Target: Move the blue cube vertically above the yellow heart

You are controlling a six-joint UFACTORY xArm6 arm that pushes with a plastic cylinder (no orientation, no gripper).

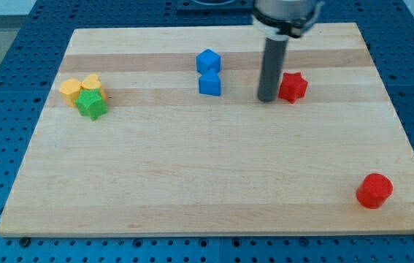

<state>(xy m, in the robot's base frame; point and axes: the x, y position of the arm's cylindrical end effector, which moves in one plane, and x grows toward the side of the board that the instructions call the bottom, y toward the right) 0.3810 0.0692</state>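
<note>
My tip [268,98], a bare rod holding nothing, stood just beside the red star [292,87]. The blue cube [209,84] lay to its left, and the yellow heart [90,83] far beyond.

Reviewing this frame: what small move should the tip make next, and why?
Probably slide my tip toward the view's left, to the blue cube. It now stands beside the red star, and the yellow heart lies far to the view's left.
</note>
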